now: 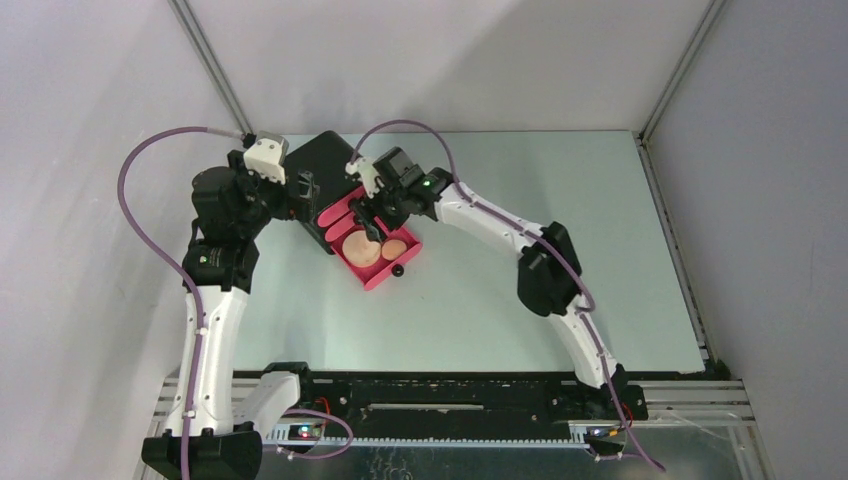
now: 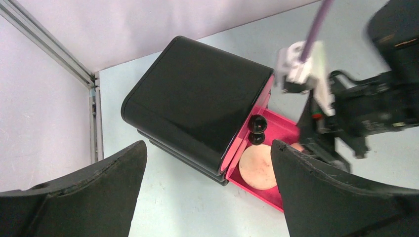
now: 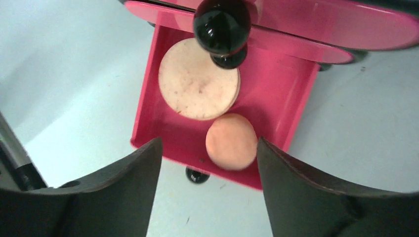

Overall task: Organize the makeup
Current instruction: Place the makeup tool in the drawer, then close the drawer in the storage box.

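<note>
Right gripper point(image 3: 208, 148) fingers, spread and empty, fill the lower right-wrist view; the left gripper point(image 2: 208, 144) fingers gape likewise. The black box point(image 2: 192, 98) sits upper centre in the top view, one pink drawer point(image 3: 276, 98) pulled out. Inside lie a tan disc point(image 3: 197, 79) and a peach round point(image 3: 231, 141), so the task seems well along, though the drawer is unshut. Only the right wrist shows the round whole and close.

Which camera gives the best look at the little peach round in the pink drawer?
The right wrist view: the peach round sits close and whole, beside the tan disc in the drawer. The top view shows it tiny; the left wrist view shows only a sliver behind a finger.
</note>
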You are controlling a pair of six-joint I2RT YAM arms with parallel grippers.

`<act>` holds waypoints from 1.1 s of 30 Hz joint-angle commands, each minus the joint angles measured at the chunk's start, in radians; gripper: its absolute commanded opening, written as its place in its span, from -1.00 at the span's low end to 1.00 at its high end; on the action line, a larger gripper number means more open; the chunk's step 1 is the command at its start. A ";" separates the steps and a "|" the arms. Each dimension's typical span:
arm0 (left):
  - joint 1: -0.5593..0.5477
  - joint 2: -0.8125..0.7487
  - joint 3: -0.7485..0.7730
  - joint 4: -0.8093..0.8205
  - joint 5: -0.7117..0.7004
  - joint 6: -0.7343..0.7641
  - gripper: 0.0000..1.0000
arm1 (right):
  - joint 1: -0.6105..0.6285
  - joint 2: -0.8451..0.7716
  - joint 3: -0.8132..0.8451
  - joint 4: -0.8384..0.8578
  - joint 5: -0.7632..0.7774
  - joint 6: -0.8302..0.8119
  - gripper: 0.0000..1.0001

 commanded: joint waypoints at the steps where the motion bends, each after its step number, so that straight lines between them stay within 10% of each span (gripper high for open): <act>1: 0.006 -0.020 -0.017 0.020 -0.014 -0.028 1.00 | -0.009 -0.217 -0.090 0.027 0.032 -0.046 0.62; 7: 0.006 -0.037 -0.056 0.069 0.076 -0.052 1.00 | -0.053 -0.422 -0.249 0.047 0.086 -0.088 0.98; 19: -0.026 -0.038 -0.119 0.116 0.403 -0.028 1.00 | -0.241 -0.879 -0.693 0.063 0.015 -0.255 1.00; 33: -0.476 0.000 -0.305 0.114 0.198 0.382 1.00 | -0.494 -1.210 -1.123 0.168 -0.203 -0.272 1.00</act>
